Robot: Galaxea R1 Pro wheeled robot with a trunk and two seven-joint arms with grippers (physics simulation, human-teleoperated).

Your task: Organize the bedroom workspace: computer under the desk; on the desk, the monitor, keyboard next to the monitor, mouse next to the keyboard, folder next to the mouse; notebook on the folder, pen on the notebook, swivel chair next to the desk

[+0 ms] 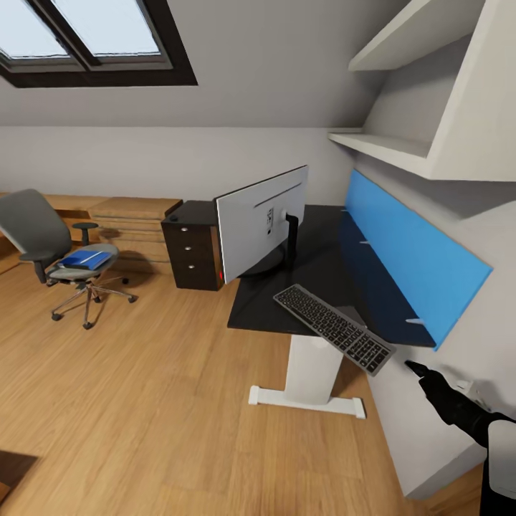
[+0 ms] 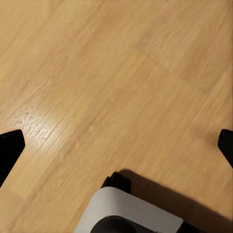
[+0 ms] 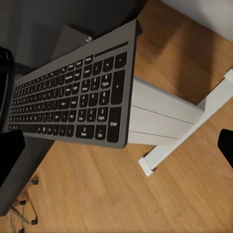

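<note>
The monitor (image 1: 261, 222) stands on the black desk (image 1: 322, 251) with its light-grey back toward me. The keyboard (image 1: 333, 327) lies at the desk's near corner, its near end jutting past the edge; it shows close up in the right wrist view (image 3: 73, 97). My right gripper (image 1: 416, 369) is open just short of that end, apart from it (image 3: 119, 145). The swivel chair (image 1: 50, 244) stands far left with the blue folder (image 1: 84, 259) on its seat. A small dark lump (image 1: 172, 217) on the drawers may be the mouse. My left gripper (image 2: 116, 145) hangs open over the floor. Computer, notebook and pen are out of view.
Black drawers (image 1: 192, 254) adjoin the desk's far end, with light wooden low cabinets (image 1: 132, 222) beyond. A blue back panel (image 1: 408, 251) and white shelves (image 1: 401, 147) line the wall on the right. The desk's white leg (image 1: 308, 373) stands on open plank floor (image 1: 143, 401).
</note>
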